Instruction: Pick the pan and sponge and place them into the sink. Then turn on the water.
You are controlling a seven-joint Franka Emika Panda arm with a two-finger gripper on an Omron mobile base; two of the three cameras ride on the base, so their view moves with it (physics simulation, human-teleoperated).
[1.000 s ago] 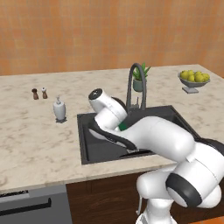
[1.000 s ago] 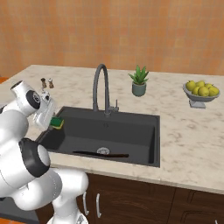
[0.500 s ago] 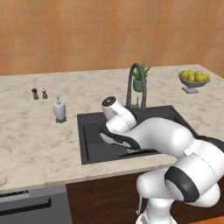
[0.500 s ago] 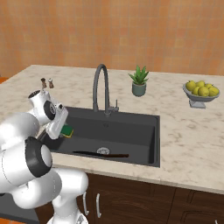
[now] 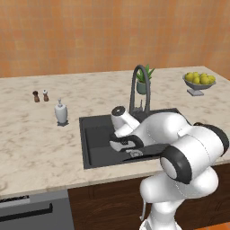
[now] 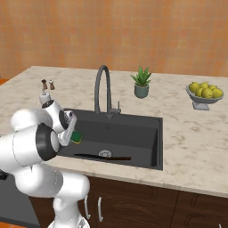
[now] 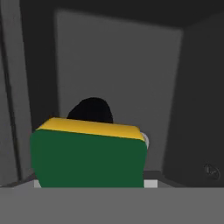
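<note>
My gripper (image 6: 73, 133) is shut on the sponge (image 6: 77, 136), low inside the left part of the sink (image 6: 133, 129). In the hand view the sponge (image 7: 87, 157) fills the foreground, green face toward the camera and yellow edge on top, and it hides the fingertips. Behind it lies a round black shape, the pan (image 7: 92, 110). The pan's thin dark handle (image 6: 104, 157) lies along the basin floor by the drain. My arm hides the pan's body in the left base view. The arched faucet (image 6: 103, 89) stands behind the sink (image 5: 96, 134), and no water runs from it.
A white soap dispenser (image 5: 61, 112) stands on the counter left of the sink, with salt and pepper shakers (image 5: 40, 95) beyond it. A potted plant (image 6: 141, 82) and a bowl of lemons (image 6: 205, 93) sit at the back right. The sink's right half has free room.
The arm has swung right and down from the sink's left rim into the basin, carrying the sponge with it. The pan handle has not moved.
</note>
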